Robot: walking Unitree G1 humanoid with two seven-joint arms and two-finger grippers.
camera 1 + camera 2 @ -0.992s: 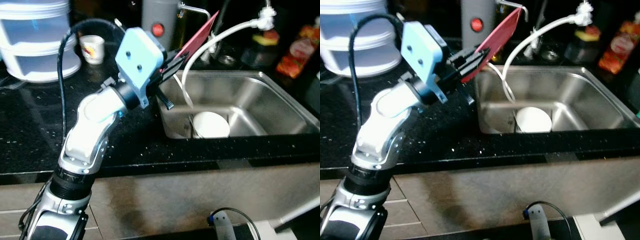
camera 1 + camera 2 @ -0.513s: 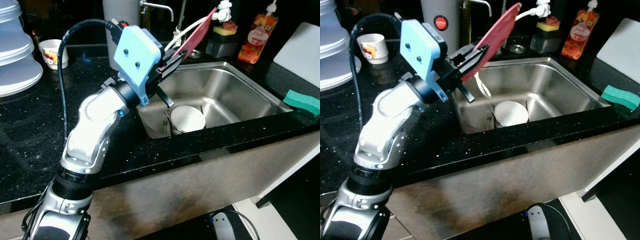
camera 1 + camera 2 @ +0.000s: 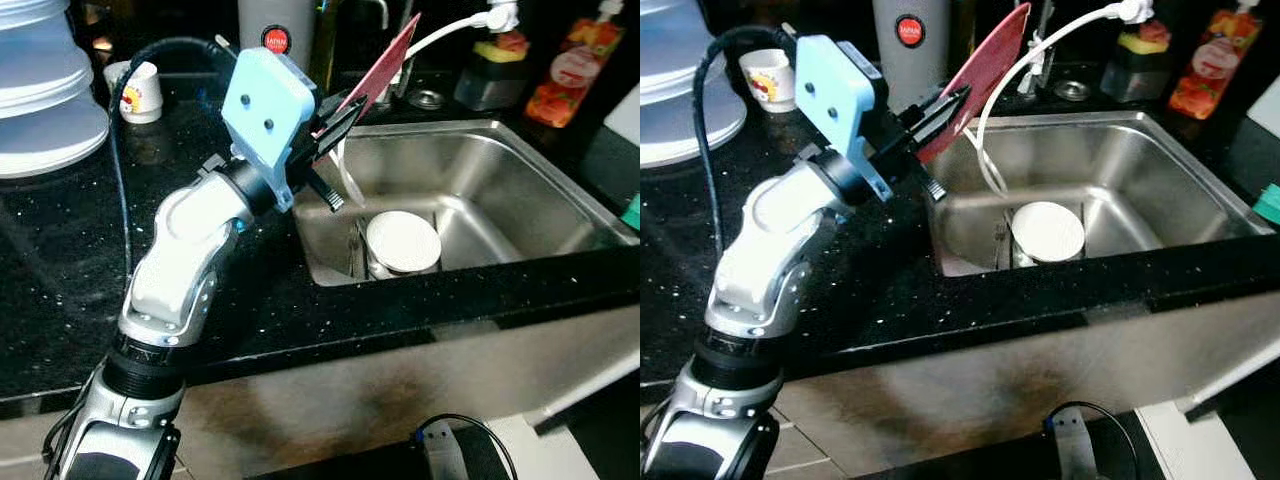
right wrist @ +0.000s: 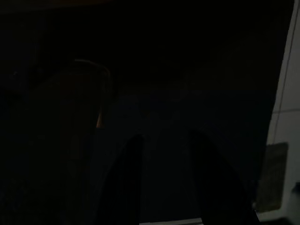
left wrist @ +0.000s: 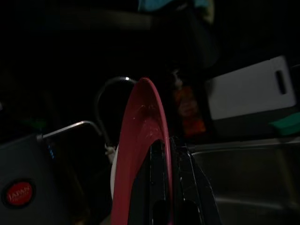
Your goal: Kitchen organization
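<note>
My left gripper (image 3: 335, 115) is shut on the rim of a red plate (image 3: 385, 62), held on edge and tilted over the back-left corner of the steel sink (image 3: 500, 135). In the left wrist view the red plate (image 5: 140, 136) rises between the black fingers (image 5: 159, 187). A white bowl (image 3: 403, 242) sits in the sink beside some cutlery. A white hose (image 3: 445, 35) arcs over the sink behind the plate. The right wrist view is very dark; my right gripper (image 4: 164, 187) is moving empty, its two fingers showing apart.
Black stone counter (image 3: 60, 260) runs left of the sink. White stacked containers (image 3: 45, 110), a paper cup (image 3: 145, 92) and a grey flask (image 3: 278, 25) stand at the back. An orange bottle (image 3: 572, 75) and a sponge holder (image 3: 495, 70) stand behind the sink. A cable (image 3: 455, 440) loops from my right arm above the floor.
The camera swung right and then partly back left. The left gripper keeps hold of the red plate at the sink's left end, with the same tilt.
</note>
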